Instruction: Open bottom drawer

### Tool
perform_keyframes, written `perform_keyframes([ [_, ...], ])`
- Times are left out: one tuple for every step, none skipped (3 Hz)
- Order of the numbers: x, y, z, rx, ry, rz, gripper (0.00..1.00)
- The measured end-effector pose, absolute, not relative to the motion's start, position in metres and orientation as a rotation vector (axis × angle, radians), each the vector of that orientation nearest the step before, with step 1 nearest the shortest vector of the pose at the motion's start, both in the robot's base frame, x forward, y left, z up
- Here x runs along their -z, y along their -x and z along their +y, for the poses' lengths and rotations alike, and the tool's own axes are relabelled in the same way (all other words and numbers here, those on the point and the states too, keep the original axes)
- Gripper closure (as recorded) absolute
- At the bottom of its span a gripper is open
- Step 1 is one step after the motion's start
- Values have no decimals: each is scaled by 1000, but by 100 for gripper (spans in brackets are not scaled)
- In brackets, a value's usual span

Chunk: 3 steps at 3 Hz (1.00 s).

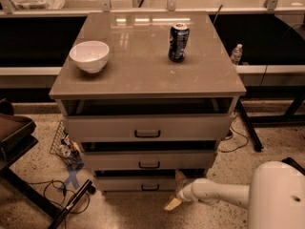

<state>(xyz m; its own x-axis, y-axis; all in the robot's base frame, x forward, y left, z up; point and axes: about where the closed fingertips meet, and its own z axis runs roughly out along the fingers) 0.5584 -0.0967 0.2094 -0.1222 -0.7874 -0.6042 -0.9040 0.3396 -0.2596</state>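
The bottom drawer (133,183) is the lowest of three pale drawers in the cabinet, with a small dark handle (150,187) at its middle. Its front stands slightly out, with a dark gap above it. My gripper (175,191) is low near the floor at the drawer's right end, on the end of the white arm (214,194) that comes in from the lower right. One tan finger (172,203) points down toward the floor and another (180,176) lies against the drawer's right corner. The gripper is to the right of the handle, not on it.
The middle drawer (148,160) and top drawer (147,127) are above. On the cabinet top (143,75) stand a white bowl (89,56) and a blue can (178,42). A dark chair base (19,142) and cables (57,187) lie at left. A table leg (248,128) stands at right.
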Motion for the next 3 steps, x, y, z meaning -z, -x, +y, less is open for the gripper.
perform_keyframes([
  [-191, -563, -100, -207, 1473, 1977, 0],
  [-181, -564, -101, -205, 1459, 1998, 0],
  [-181, -563, -100, -208, 1461, 1997, 17],
])
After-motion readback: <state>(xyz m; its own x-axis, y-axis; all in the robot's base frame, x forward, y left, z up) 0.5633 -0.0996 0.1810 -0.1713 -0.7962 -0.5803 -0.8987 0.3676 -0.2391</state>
